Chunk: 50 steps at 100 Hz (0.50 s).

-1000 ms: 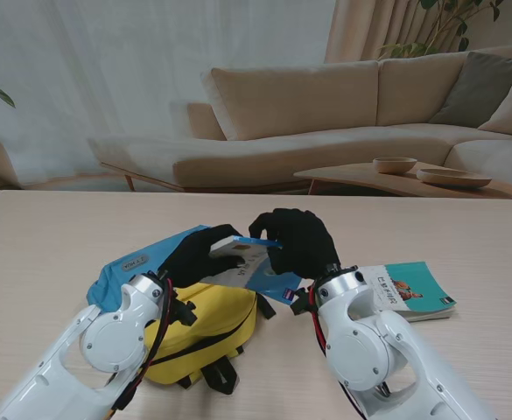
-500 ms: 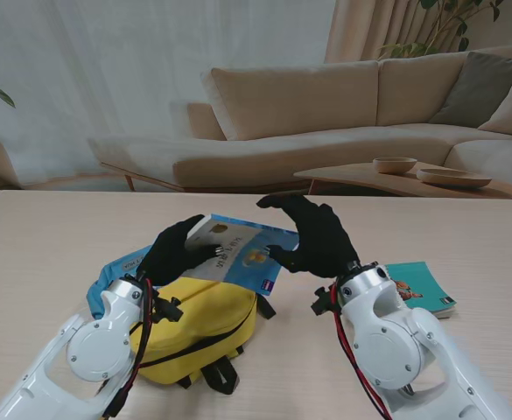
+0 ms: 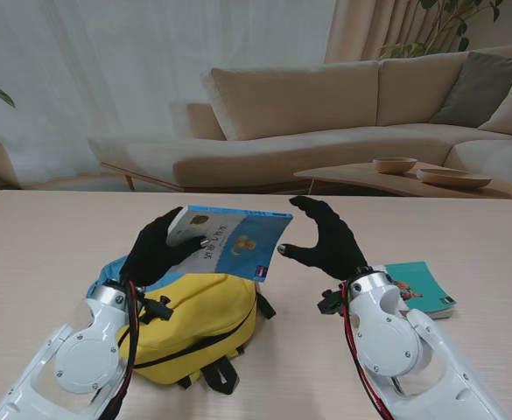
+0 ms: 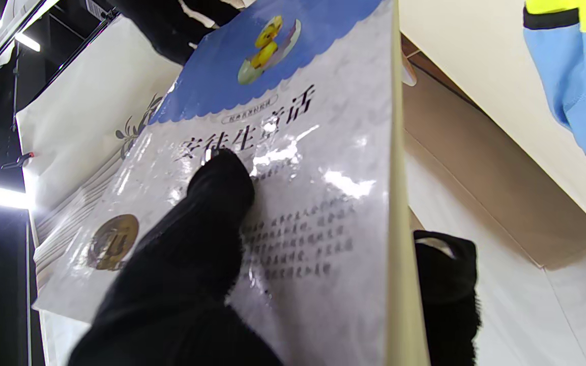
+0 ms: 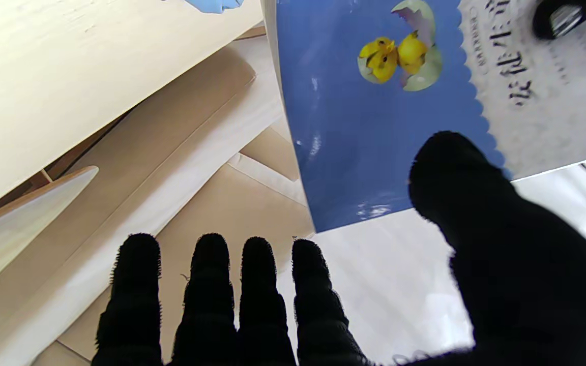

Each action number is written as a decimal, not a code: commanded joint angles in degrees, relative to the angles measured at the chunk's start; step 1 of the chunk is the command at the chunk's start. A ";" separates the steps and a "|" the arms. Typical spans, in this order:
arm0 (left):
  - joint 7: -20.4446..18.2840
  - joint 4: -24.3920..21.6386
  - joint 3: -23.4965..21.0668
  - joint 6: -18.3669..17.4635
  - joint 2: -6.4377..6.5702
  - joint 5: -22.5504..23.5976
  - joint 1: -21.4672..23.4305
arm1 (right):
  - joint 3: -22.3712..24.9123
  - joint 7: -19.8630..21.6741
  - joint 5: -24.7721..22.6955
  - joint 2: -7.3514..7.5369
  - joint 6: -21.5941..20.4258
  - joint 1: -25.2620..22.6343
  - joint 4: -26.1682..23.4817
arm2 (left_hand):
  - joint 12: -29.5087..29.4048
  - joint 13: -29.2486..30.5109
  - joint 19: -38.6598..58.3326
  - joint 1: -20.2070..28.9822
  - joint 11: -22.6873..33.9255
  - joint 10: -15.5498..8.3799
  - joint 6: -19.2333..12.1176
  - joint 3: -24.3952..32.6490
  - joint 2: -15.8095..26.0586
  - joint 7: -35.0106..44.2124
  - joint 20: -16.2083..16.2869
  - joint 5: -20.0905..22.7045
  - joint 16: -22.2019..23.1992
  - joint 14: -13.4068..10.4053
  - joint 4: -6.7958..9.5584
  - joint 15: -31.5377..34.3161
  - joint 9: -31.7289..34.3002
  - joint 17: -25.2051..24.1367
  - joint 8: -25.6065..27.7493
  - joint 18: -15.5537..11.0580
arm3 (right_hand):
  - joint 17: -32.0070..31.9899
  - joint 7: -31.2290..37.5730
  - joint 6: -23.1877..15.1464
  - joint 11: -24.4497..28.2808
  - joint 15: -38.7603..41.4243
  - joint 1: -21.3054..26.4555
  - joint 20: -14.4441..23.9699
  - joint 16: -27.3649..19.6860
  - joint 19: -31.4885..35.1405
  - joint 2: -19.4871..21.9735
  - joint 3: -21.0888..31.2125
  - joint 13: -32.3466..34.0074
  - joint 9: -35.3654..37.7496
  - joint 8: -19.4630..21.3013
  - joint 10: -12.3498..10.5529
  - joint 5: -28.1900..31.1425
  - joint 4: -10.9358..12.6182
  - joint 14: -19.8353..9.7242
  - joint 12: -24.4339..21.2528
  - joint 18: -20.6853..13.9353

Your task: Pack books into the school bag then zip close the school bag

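Observation:
A yellow and blue school bag [image 3: 194,328] lies on the table in front of me, left of centre. Above it my left hand [image 3: 155,248] holds up a blue and white book with ducklings on its cover [image 3: 234,238], thumb [image 4: 211,203] pressed on the cover [image 4: 293,168]. My right hand [image 3: 326,241] is open just right of the book [image 5: 374,101], fingers [image 5: 232,295] spread and apart from it. A second, teal book [image 3: 413,289] lies flat on the table to the right, partly behind my right forearm.
The light wooden table [image 3: 54,236] stretches around the bag. Beyond its far edge stand a beige sofa [image 3: 326,114] and a low coffee table with bowls [image 3: 431,175].
The left hand has raised the duckling book a little higher and tilted it toward me. The right hand has let go of it and drawn off to the right, fingers spreading.

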 commanded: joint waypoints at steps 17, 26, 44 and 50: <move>-0.86 -1.91 0.28 -0.80 -0.78 -3.52 0.36 | -1.95 -1.93 7.46 -2.45 -1.84 -0.50 2.66 | 3.45 1.54 1.95 8.22 10.24 -3.26 -8.28 8.62 13.26 20.47 2.11 6.65 1.43 -0.23 4.93 3.87 3.51 -0.26 10.67 1.69 | 0.32 0.76 1.29 1.25 0.02 -3.91 -0.63 0.10 -1.30 -4.84 5.34 -1.46 -0.39 -0.13 0.66 -0.26 -3.10 -1.56 -0.55 -3.91; -1.69 -2.12 0.50 -0.81 -0.81 -6.12 0.18 | -2.72 -2.91 10.59 -3.01 -2.84 -0.56 3.13 | 3.43 1.54 1.88 8.25 10.22 -3.30 -8.23 8.52 13.27 20.45 2.18 6.65 1.44 -0.23 4.91 3.84 3.49 -0.30 10.72 1.59 | 1.07 1.20 1.47 1.63 0.62 -4.23 -0.34 0.40 -0.67 -5.26 5.80 -0.93 0.20 -0.13 0.88 0.39 -3.29 -1.46 -0.39 -4.44; -4.40 -2.84 0.95 0.17 -0.65 -11.41 -0.08 | -4.26 -5.58 16.39 -4.27 -4.77 -0.65 3.57 | 3.34 1.47 1.76 8.35 10.12 -3.35 -8.40 8.32 13.45 20.34 2.27 6.57 1.43 -0.24 4.93 3.73 3.46 -0.40 10.79 1.63 | 3.00 2.57 1.43 2.26 2.14 -4.24 0.88 1.18 1.55 -6.60 7.65 0.56 2.12 -0.37 1.12 2.19 -3.72 -1.00 -0.05 -4.89; -5.30 -3.03 1.12 0.58 -0.58 -13.02 -0.19 | -4.65 -6.14 18.48 -4.62 -5.61 -0.56 3.73 | 3.33 1.48 1.74 8.38 10.11 -3.35 -8.41 8.26 13.46 20.32 2.30 6.57 1.43 -0.24 4.95 3.72 3.46 -0.39 10.81 1.63 | 4.05 3.01 1.29 2.51 2.57 -3.89 1.21 1.37 2.17 -6.82 8.04 1.43 2.85 -0.44 1.11 2.82 -3.77 -1.01 0.08 -4.94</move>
